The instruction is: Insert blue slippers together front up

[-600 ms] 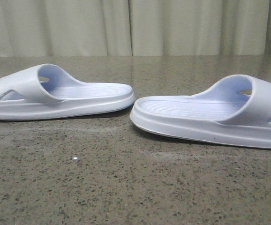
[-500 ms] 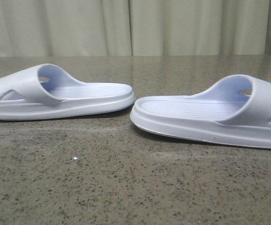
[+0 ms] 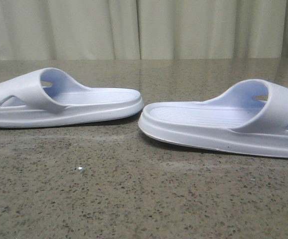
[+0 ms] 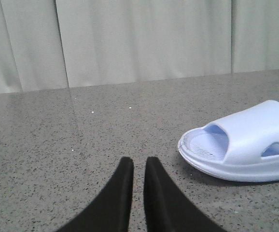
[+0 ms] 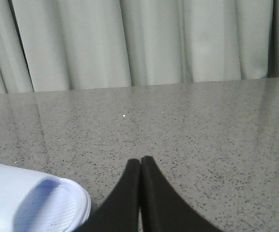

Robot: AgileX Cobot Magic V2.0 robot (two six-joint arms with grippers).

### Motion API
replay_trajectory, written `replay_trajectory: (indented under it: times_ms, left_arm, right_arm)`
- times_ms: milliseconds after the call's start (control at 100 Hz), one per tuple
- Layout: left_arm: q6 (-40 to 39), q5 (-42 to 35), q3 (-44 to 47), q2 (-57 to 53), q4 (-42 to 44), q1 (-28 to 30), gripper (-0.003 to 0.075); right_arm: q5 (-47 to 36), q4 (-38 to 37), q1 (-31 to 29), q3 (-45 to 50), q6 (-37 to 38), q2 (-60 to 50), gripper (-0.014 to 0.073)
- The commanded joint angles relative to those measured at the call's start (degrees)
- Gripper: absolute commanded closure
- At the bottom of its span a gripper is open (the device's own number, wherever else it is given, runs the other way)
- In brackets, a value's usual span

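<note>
Slippers (image 3: 64, 99) (image 3: 223, 124) lie heel to heel mid-surface (image 3: 134, 199), untouched; my left fingers (image 4: 125, 169) and right fingers (image 5: 132, 169) sit pressed together, empty, since no grasp is begun.

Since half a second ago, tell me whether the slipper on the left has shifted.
No. In the front view the left slipper keeps its heel end just left of the right slipper, same small gap, same spot against the curtain folds.

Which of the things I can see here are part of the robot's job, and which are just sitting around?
Part of the job:
- left slipper
- right slipper
- left pincer, closed and empty
- right pincer, closed and empty

Just there:
- speckled table
- curtain
</note>
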Motion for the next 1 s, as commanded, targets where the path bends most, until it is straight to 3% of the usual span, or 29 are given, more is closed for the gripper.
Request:
replay_trajectory:
  times_ms: [0, 990]
  left_arm:
    - [-0.47, -4.61, 0.56, -1.65, -0.47, -0.34, 0.0704]
    - [-0.47, -6.17, 0.56, -1.65, -0.56, -0.34, 0.0704]
  right_arm:
    - [-4.37, -0.15, -0.43, 1.28, -0.10, -1.19, 0.0701]
    - [-5.62, -0.15, -0.43, 1.28, -0.10, -1.19, 0.0701]
